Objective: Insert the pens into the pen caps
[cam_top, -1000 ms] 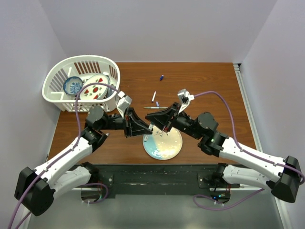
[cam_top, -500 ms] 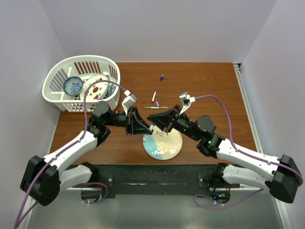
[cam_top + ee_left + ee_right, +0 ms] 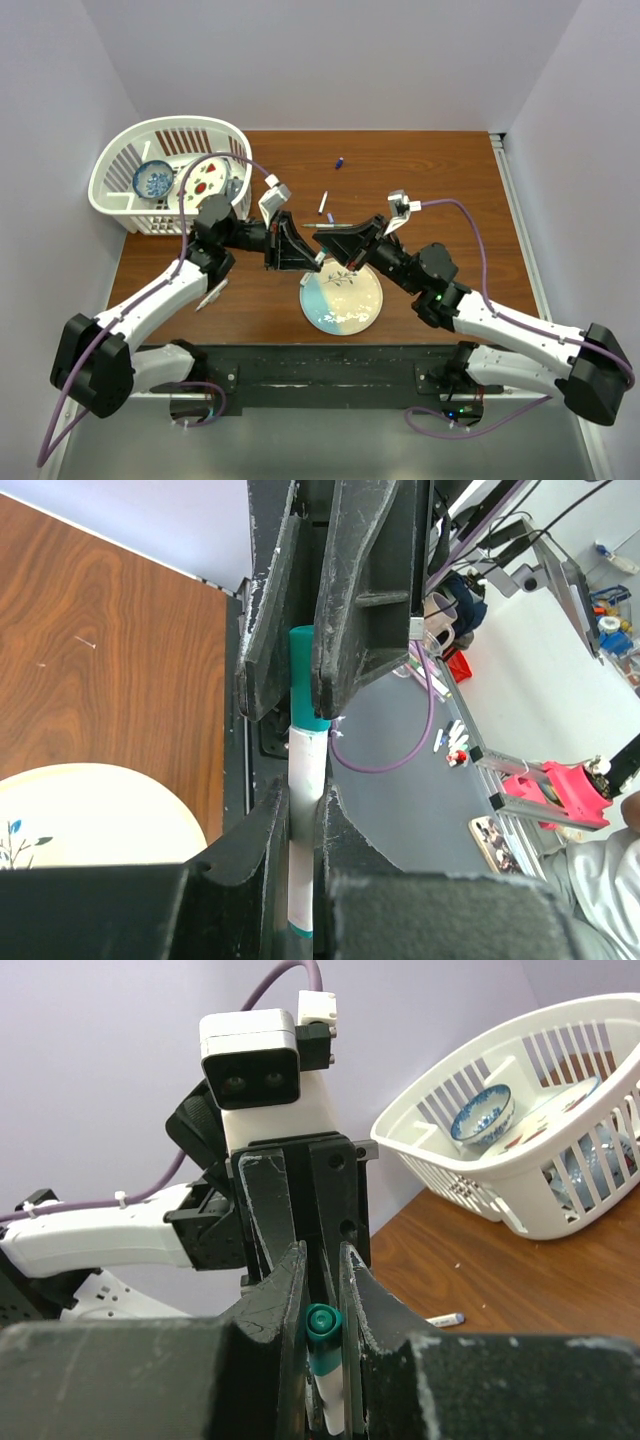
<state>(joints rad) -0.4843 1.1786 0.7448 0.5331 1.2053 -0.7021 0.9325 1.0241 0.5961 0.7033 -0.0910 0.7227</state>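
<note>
I see the white pen (image 3: pixel 305 780) running up the middle of my left wrist view. My left gripper (image 3: pixel 300 808) is clamped on its body, and my right gripper (image 3: pixel 320 1265) is pinched around the teal cap (image 3: pixel 309 685). In the overhead view they meet at centre frame, over the plate's (image 3: pixel 345 312) upper edge. A grey pen (image 3: pixel 328 226) and a purple cap (image 3: pixel 340 162) lie above them, and the basket (image 3: pixel 115 195) is at upper left.

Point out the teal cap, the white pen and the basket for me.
teal cap (image 3: pixel 308 680): left wrist view, on its exposed side.
white pen (image 3: pixel 305 790): left wrist view, on the middle of the barrel.
basket (image 3: pixel 125 210): top external view, on its near wall.
</note>
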